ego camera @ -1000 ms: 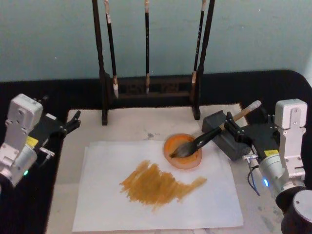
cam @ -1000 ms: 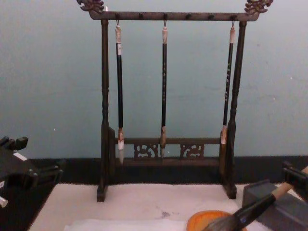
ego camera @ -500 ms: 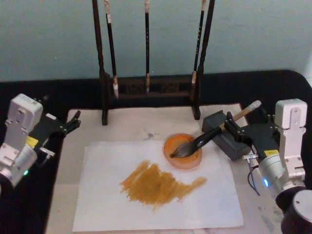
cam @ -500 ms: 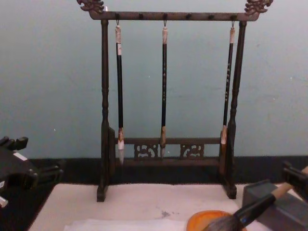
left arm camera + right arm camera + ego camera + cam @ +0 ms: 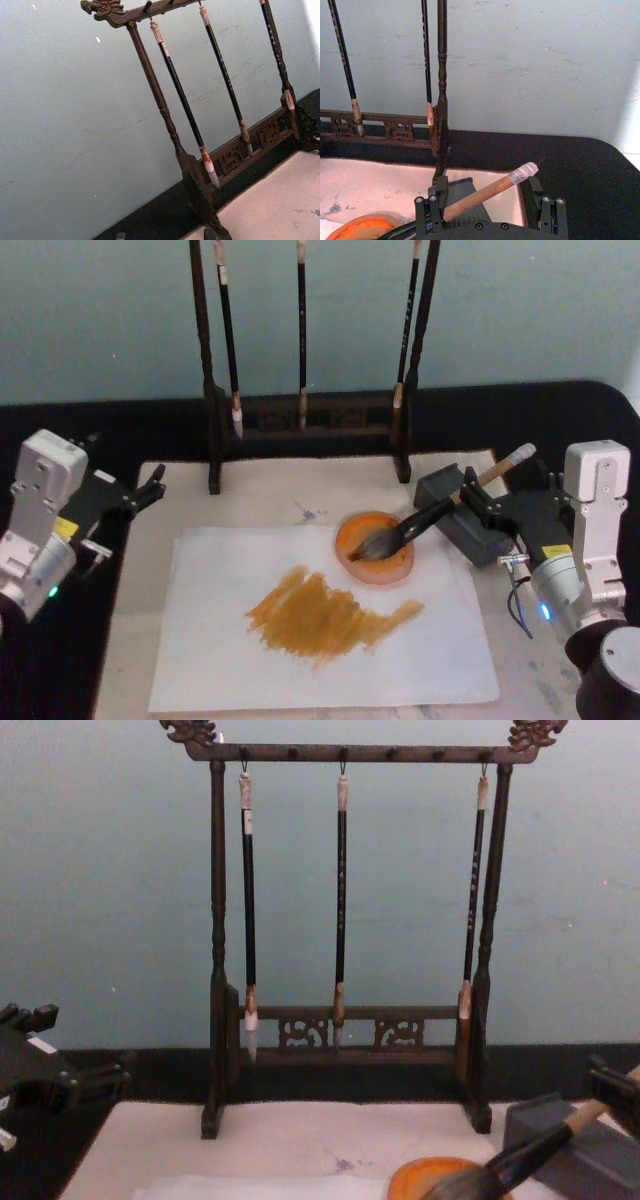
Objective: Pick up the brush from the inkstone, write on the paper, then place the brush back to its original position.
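Nothing has moved; one brush [image 5: 418, 523] lies in one inkstone [image 5: 375, 549]; right gripper [image 5: 478, 502] fingers apart.

white wrists, black hands [image 5: 480, 505]

Colours on the calligraphy table

The paper [image 5: 330, 640] is white with an ochre-brown smear [image 5: 330, 618]; the inkstone [image 5: 375, 549] at its 1 o'clock is orange; the brush [image 5: 420, 522] has a tan handle, black lower part and grey-brown bristles; the mat [image 5: 270, 495] is cream; the rack [image 5: 345, 930] is dark brown.
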